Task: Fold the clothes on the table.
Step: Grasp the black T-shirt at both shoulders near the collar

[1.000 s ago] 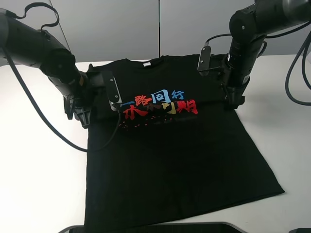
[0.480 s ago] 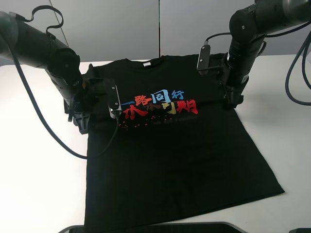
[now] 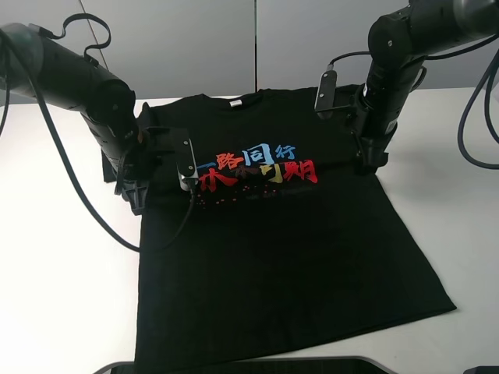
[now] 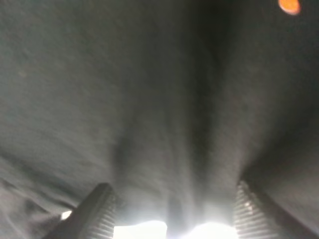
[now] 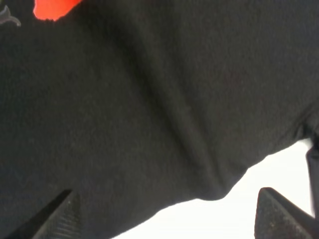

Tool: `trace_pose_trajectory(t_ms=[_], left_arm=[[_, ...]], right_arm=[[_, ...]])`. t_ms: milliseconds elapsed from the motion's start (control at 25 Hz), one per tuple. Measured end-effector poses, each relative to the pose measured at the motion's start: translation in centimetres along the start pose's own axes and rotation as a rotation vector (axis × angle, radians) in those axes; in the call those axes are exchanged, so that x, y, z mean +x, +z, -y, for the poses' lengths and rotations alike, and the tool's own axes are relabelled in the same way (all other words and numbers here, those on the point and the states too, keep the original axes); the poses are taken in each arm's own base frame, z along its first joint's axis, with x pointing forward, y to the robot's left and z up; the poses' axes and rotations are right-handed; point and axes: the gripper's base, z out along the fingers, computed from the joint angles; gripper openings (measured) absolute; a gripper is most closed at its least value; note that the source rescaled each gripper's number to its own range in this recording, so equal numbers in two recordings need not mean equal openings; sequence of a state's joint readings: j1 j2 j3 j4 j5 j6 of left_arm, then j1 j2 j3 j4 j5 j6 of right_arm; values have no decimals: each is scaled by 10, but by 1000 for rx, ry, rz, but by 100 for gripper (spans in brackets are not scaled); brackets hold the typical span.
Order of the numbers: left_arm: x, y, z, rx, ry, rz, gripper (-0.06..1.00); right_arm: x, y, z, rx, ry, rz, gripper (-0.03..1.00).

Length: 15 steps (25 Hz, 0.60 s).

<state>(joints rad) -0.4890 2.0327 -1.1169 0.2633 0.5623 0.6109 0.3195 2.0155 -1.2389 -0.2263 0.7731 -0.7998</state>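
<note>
Early in the fold, by the look of it: reaching for the black T-shirt [image 3: 273, 234] at its two sides, level with the printed characters [image 3: 257, 167], with no fold laid in the body yet. Lies flat and print-up on the white table [image 3: 62, 296], spreading beneath both pairs of jaws and filling the span between them. At the left jaws, parted: ribbed fingertips [image 4: 99, 214] pressed down either side of a raised ridge of cloth, not closed on it. At the right jaws, parted wide as well: fingertips [image 5: 60, 216] astride the shirt's edge, cloth toward one tip and bare table toward the other. Calls next, probably, for closing both pairs on a pinch of fabric, then lifting together and carrying the sides inward without dragging the hem askew. From the high view, shows the whole garment, collar far and hem near, and both pairs of jaws, dark against the shirt below the wrists. From the wrist views, shows the gap between the tips and the wrinkle gathered there, plus a scrap of red print beyond the right jaws, yet nothing of the shirt's overall lie.
</note>
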Motion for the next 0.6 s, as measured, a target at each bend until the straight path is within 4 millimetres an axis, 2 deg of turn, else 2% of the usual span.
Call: trace_pose_trajectory(t_ms=[120, 200, 600], left_arm=[[-2, 0, -2, -5, -2, 6, 46], [-2, 0, -2, 0, -5, 1, 42], [-3, -1, 0, 25, -26, 11, 40]], right_arm=[[0, 0, 0, -1, 1, 1, 75], [0, 0, 0, -1, 1, 1, 75], [-2, 0, -1, -8, 19, 18, 75]])
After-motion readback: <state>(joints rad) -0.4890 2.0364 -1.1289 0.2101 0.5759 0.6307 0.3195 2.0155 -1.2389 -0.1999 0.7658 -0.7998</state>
